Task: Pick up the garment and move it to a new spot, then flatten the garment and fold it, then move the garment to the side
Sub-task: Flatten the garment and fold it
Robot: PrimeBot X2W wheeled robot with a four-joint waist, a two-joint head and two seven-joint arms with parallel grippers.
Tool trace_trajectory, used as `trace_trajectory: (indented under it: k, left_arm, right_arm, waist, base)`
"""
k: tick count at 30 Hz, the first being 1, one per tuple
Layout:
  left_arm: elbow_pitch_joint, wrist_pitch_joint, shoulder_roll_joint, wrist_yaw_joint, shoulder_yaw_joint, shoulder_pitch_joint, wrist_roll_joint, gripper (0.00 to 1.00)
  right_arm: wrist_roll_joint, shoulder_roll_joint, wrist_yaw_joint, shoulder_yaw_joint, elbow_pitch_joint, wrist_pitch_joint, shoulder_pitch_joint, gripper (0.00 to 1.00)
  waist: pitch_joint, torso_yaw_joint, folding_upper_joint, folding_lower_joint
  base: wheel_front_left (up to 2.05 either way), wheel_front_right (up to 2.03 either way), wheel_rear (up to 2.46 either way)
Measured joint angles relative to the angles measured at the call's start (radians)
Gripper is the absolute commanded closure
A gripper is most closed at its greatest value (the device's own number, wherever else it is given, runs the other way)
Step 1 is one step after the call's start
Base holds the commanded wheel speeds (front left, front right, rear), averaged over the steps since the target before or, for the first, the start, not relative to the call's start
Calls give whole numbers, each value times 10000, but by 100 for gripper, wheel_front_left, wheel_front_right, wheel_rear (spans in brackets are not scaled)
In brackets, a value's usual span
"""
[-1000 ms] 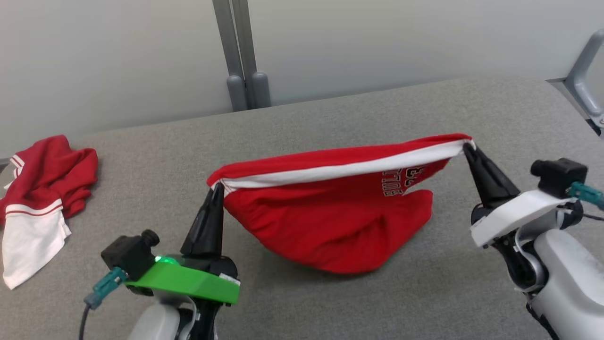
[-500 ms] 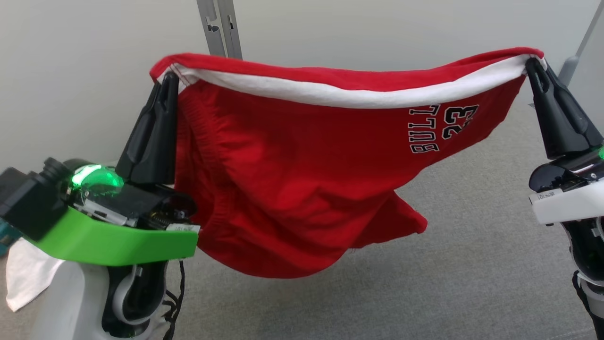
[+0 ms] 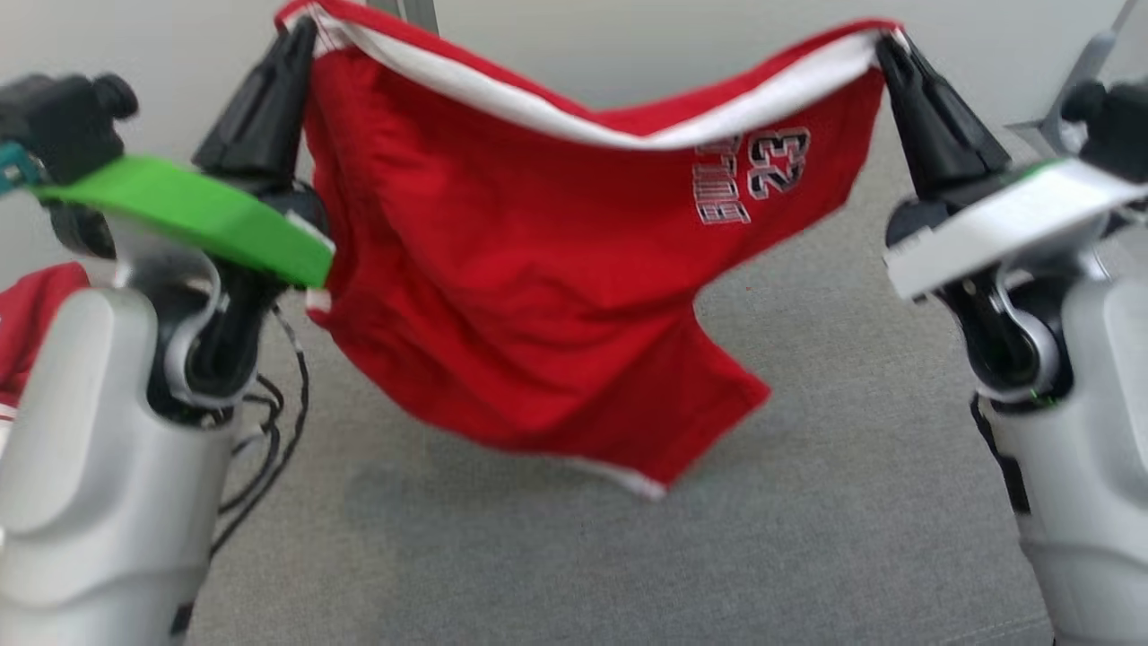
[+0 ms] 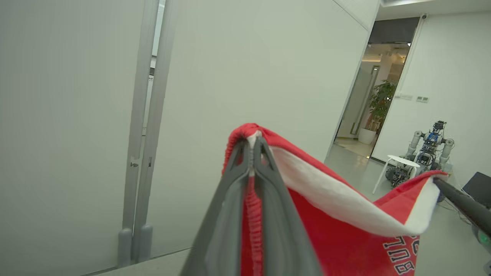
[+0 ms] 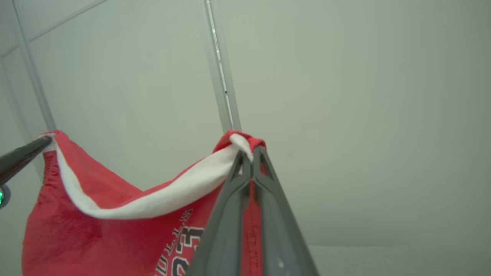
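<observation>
The garment point(image 3: 547, 269) is a pair of red shorts with a white band and "BULLS 23" lettering, hanging in the air between my two arms above the grey table point(image 3: 807, 502). My left gripper point(image 3: 300, 31) is shut on its upper left corner, and in the left wrist view the fingertips point(image 4: 253, 143) pinch the red hem. At the upper right corner my right gripper point(image 3: 883, 45) is shut on the fabric, with the same pinch showing in the right wrist view point(image 5: 249, 153). The garment point(image 5: 96, 230) sags in the middle and its lower edge hangs clear of the table.
A second red and white cloth point(image 3: 27, 314) lies at the table's left edge, partly behind my left forearm. A pale wall with a grey post point(image 4: 142, 115) stands behind the table. Another robot point(image 4: 425, 153) and a small white table stand far off in the room.
Both grippers have lifted the garment from the table high into the air. The head camera has tilted, so the whole picture has shifted. The garment now swings slightly and sags more in the middle.
</observation>
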Motion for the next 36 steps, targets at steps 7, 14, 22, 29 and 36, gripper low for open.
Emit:
trace_trajectory:
  k: [7, 14, 22, 29, 36]
  left_arm:
    - [3359, -959, -228, 299, 719, -3660, 334, 100]
    - [6013, -2612, -313, 161, 761, -5022, 1001, 100]
    - [8176, -3651, -803, -696, 673, -4006, 639, 100]
    - [7217, -3967, -1133, -899, 456, -2643, -351, 100]
    - [4589, -4027, -840, -907, 107, 159, -1312, 100]
  right_arm:
    - [-899, 1183, 2, 144, 4048, -2483, -4289, 100]
    - [-533, 1574, 4, 1131, 6709, -4023, -5632, 100]
    - [675, 1609, 4, 2424, 7515, -4243, -4283, 100]
    - [675, 1517, 4, 1649, 5969, -4266, -2422, 100]
    - [976, 993, 4, 1344, 4309, -4266, -349, 100]
  waist:
    - [1175, -260, 0, 0]
    - [2493, -547, 0, 1]
    - [4014, -632, 0, 2]
    - [4237, -431, 0, 1]
    - [3468, -229, 0, 0]
  base:
    - [0, 0, 0]
    - [0, 0, 0]
    - [0, 0, 0]
    - [0, 0, 0]
    - [0, 0, 0]
